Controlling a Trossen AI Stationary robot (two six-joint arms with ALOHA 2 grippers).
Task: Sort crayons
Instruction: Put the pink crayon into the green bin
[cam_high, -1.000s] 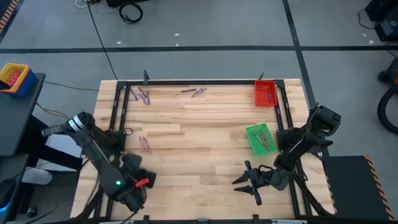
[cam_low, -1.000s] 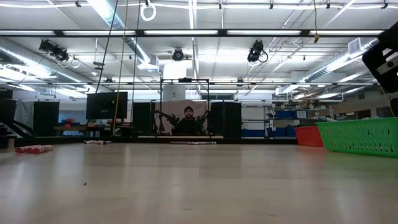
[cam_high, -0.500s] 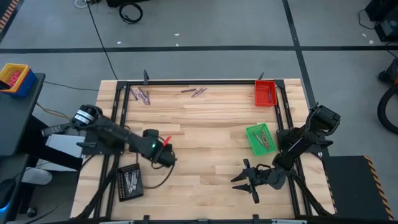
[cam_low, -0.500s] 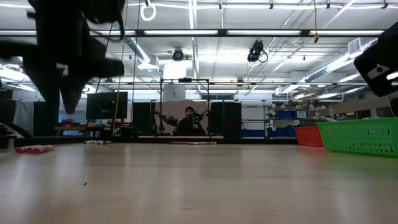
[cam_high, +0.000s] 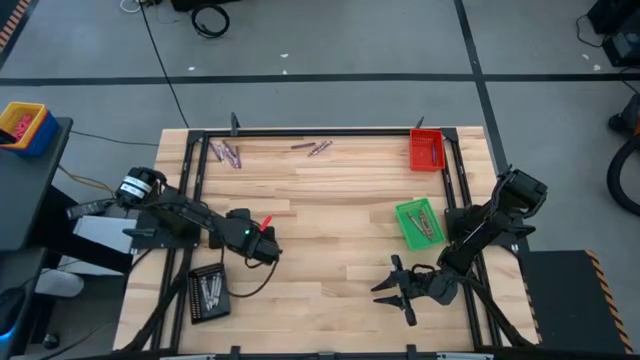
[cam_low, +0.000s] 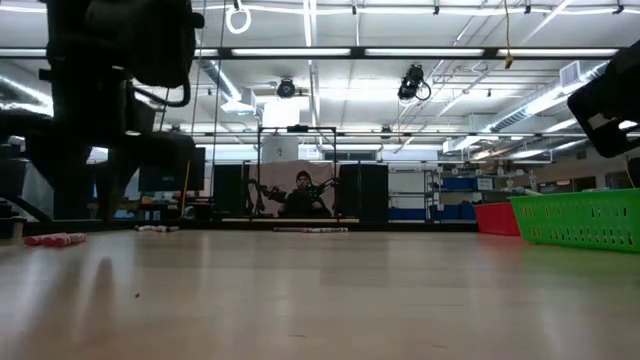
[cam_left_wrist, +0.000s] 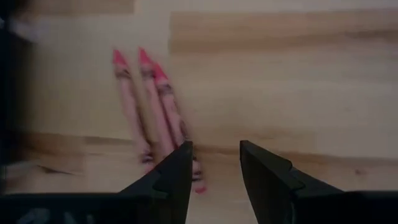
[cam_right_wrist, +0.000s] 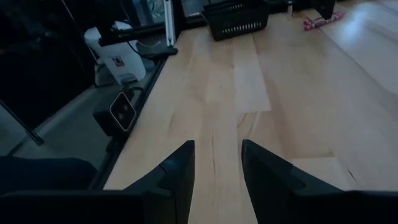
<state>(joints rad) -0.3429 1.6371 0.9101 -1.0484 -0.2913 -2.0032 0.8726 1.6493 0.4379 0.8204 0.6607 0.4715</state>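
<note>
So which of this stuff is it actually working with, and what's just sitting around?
Part of the job:
- crayons under the left gripper
- crayons at the far edge
- red tray, green tray, black tray

Just lying about:
- yellow bin off the table
- cables on the floor

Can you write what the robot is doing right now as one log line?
left gripper: open, empty, over three red crayons | right gripper: open, waiting, near edge

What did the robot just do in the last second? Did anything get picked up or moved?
The left arm swung from over the black tray at the near left corner out across the table; its left gripper now hangs with open, empty jaws by three red crayons. Nothing was picked up or dropped. The right gripper, the green tray, the red tray and the other crayons stayed put.
</note>
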